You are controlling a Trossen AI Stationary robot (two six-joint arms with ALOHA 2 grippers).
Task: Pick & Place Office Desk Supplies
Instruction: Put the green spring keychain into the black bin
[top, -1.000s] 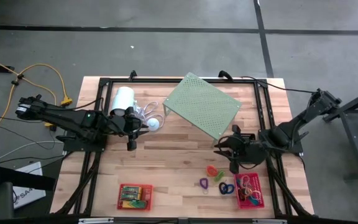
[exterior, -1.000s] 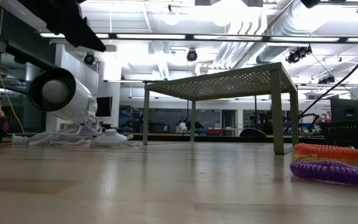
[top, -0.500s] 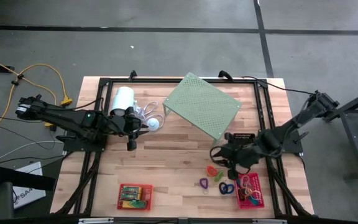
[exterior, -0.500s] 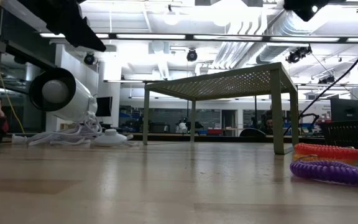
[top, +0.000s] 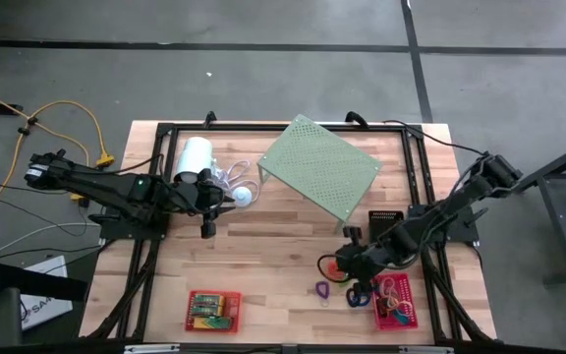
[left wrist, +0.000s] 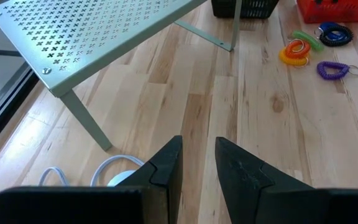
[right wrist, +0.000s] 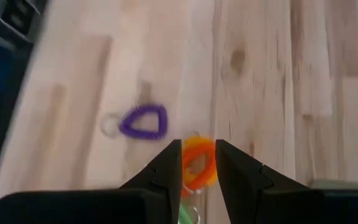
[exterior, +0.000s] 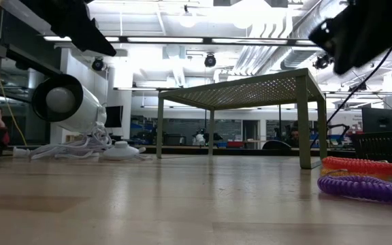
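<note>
1. Orange coil loop (right wrist: 197,163) lies on the wooden table (top: 273,256) right under the right gripper (right wrist: 197,167).
2. Its jaws are a little apart and hold nothing.
3. Purple coil loop (right wrist: 143,122) lies near, off to one side.
4. Left gripper (left wrist: 197,163) waits by the green shelf (left wrist: 92,31), jaws a little apart, empty.

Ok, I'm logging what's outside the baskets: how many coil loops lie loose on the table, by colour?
orange coil loop: 1
green coil loop: 1
blue coil loop: 1
purple coil loop: 1
yellow coil loop: 1
black coil loop: 1
Total: 6
</note>
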